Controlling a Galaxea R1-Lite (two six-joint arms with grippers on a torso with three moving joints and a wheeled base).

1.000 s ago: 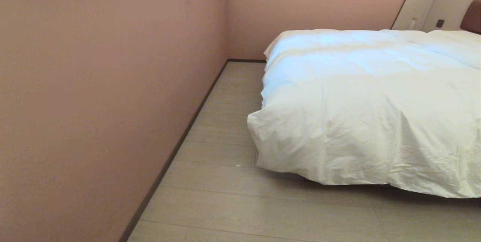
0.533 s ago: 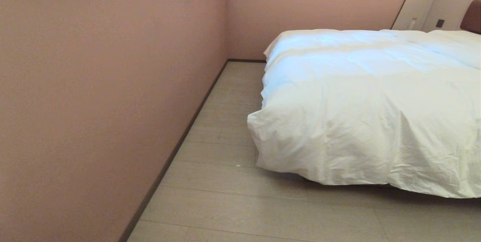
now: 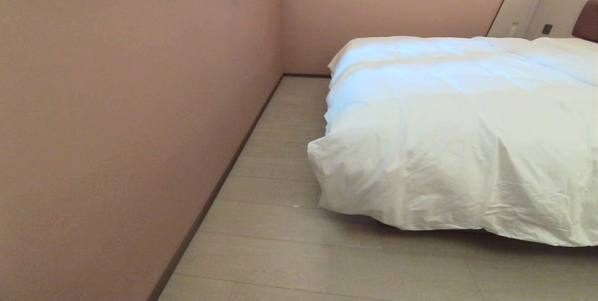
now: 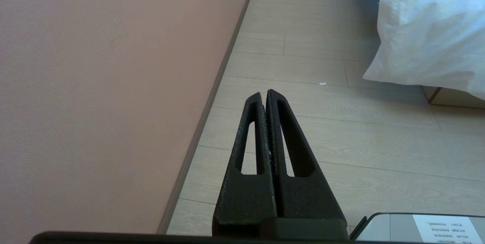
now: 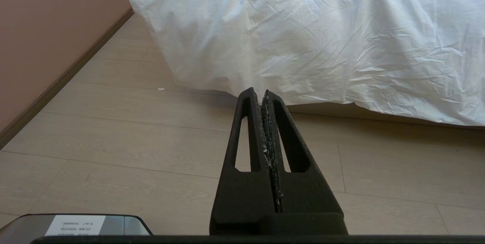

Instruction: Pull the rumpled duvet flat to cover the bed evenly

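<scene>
The duvet [image 3: 448,132] is lying creased over the bed, while both the left gripper [image 4: 264,94] and right gripper [image 5: 257,93] are hanging above the floor [image 3: 299,254], fingers pressed together (nothing held), apparently parked before approach.

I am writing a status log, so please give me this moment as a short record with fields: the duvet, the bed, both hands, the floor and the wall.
duvet: white duvet spread over the bed, creased, its near edge hanging close to the floor
bed: headboard at far right; base mostly hidden under the duvet
left hand: left hand shut, empty, over the floor near the wall, apart from the duvet
right hand: right hand shut, empty, pointing at the duvet's hanging edge, not touching it
floor: pale planks
wall: pink wall on the left
</scene>
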